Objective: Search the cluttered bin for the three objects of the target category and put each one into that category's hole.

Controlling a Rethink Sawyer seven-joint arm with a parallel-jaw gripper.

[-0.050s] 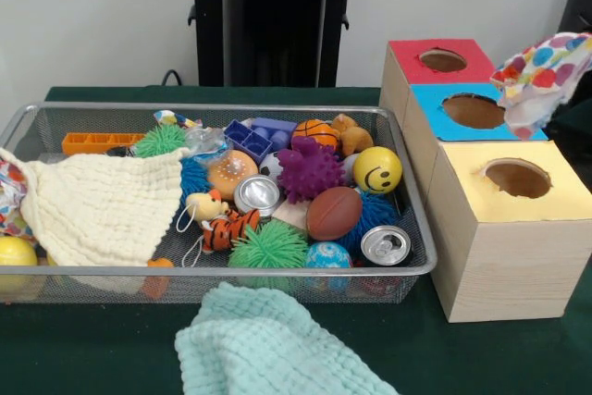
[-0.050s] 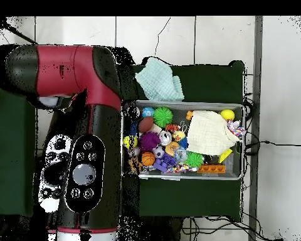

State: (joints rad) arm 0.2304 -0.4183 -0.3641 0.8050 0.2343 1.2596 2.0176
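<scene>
Cream cloth (image 1: 102, 205) covers the bin's (image 1: 421, 261) left-side toys.

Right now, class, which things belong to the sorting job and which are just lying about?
Belong to the job:
wire bin
red box
blue box
yellow box
smiley ball
brown football
spotted cloth

Lying about:
mint cloth

No text, label, brand name or number can be read in either view. The one sign is a black smiley face printed on the yellow ball (image 1: 377, 170) at the right of the wire bin (image 1: 421, 270) (the cans show no legible print).
</scene>
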